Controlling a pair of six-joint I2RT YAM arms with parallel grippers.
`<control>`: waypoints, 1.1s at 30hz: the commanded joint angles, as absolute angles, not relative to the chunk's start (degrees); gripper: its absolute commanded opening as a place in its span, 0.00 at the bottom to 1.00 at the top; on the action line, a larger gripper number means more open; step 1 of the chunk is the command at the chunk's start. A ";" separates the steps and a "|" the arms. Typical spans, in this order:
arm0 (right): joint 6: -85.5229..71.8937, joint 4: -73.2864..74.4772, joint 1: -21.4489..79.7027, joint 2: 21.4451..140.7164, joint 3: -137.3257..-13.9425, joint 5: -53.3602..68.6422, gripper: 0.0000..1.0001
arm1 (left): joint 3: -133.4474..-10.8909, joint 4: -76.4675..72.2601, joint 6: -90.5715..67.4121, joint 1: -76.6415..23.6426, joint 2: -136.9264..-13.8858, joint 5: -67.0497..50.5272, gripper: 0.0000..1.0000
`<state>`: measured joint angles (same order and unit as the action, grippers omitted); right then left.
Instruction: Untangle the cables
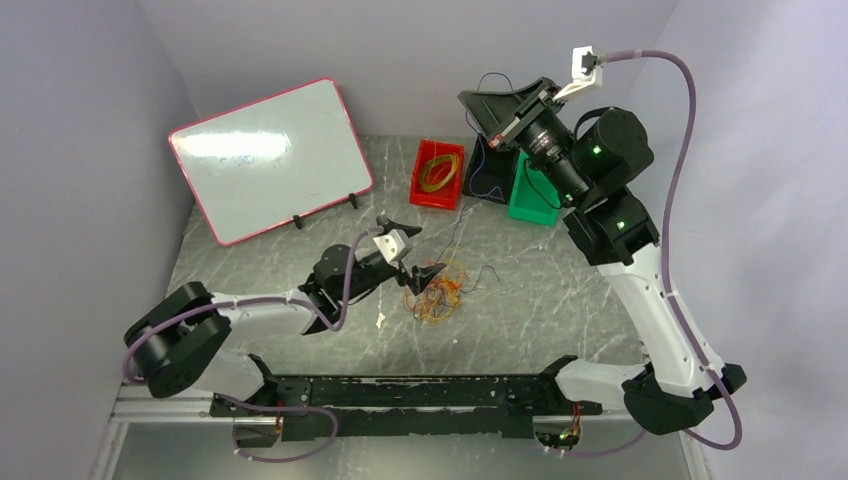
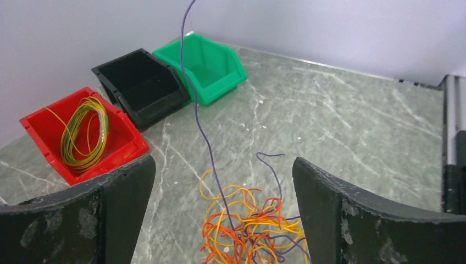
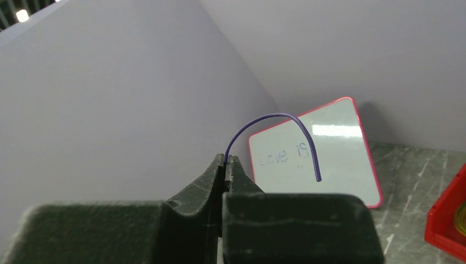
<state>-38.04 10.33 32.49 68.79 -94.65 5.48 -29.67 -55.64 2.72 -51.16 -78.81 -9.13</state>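
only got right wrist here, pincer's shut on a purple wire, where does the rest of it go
Observer: The purple wire runs down into the orange and yellow tangle on the table.
Operator: is the left pincer holding the pile
Observer: No. The left pincer is open at the tangle's edge, gripping nothing.
Operator: anything sorted already
Observer: A yellow-green coil lies in the red bin.
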 commanded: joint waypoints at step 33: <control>-30.84 17.22 32.61 65.23 -89.52 -10.81 0.03 | -44.40 -49.24 -2.09 -45.97 -92.65 -18.01 0.07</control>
<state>-35.75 14.37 32.49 62.28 -90.96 -2.90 -47.51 -48.38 1.52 -46.50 -99.83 -14.46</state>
